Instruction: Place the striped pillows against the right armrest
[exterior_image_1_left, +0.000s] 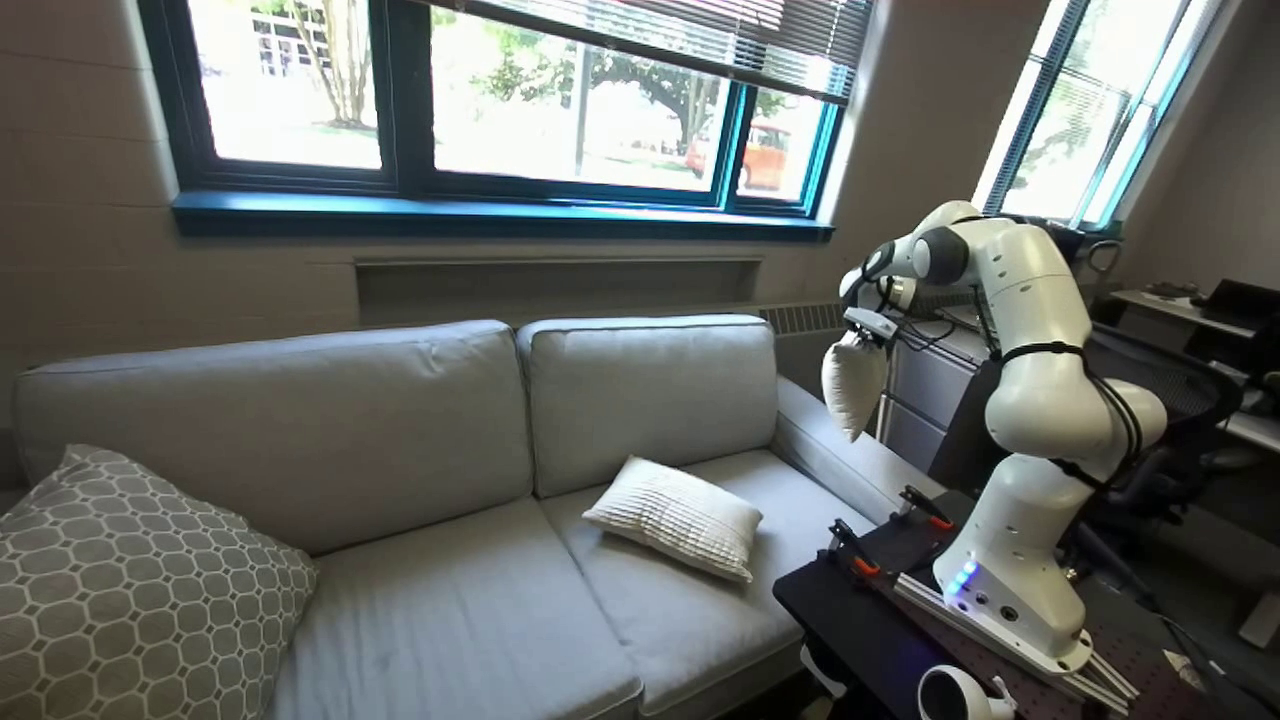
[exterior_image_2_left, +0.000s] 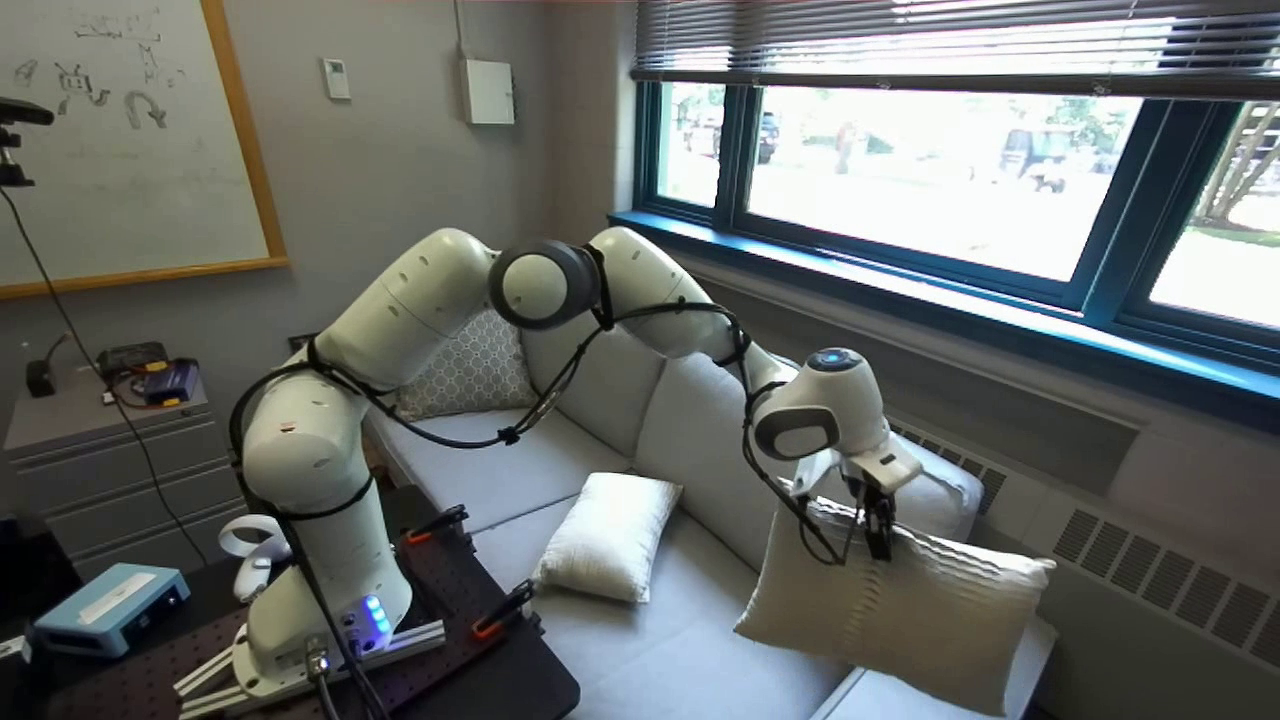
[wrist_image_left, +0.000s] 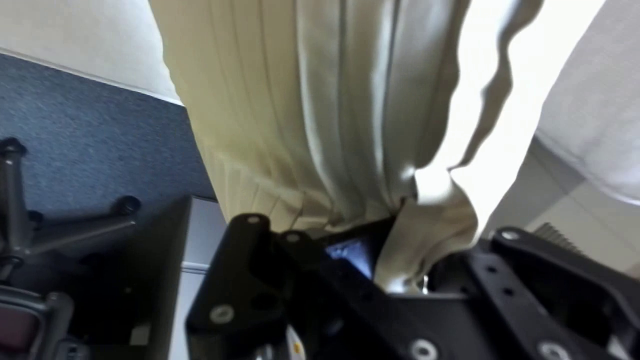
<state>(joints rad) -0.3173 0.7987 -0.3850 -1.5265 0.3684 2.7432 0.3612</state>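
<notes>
Currently, one pillow hangs by its edge, pinched in the gripper, apparently over the armrest; other pillow lies inward of the armrest, apart from it. Judged step: positioning. Next, likely: lower inside the armrest, lean, release.

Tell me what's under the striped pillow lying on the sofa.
The striped pillow rests on a light grey seat cushion; the patch it covers, and anything hidden there, cannot be seen.

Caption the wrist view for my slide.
End effector gripping the bunched edge of a striped pillow, blue floor and a chair base beyond.
</notes>
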